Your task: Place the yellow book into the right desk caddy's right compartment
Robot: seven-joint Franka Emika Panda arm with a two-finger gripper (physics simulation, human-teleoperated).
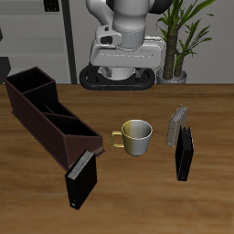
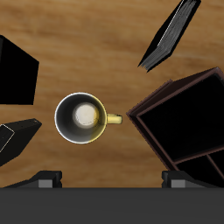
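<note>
One thin yellow book [image 1: 177, 125], grey edge-on, upright near mug [image 1: 137, 137]; pincer [image 2: 114, 182] spread wide, holding nothing.

Table [image 1: 137, 196]: wooden top, warm mid-brown with darker horizontal grain streaks; matte, evenly lit, no hard glare. Soft shadows lie close under whatever stands on it. The same wood grain fills the wrist view beneath the tool [image 2: 87, 44].

Wall [image 1: 41, 41]: plain grey surface behind the table, well beyond the tool, divided by a dark vertical post; darker toward the upper corner.

Potted plant [image 1: 183, 32]: green, long narrow leaves, standing behind the table's back edge against the wall, well apart from the tool.

Dark object [image 1: 55, 5]: small black shape at the upper edge of the wall; identity cannot be told.

Light: diffuse, overhead, uniform.
</note>
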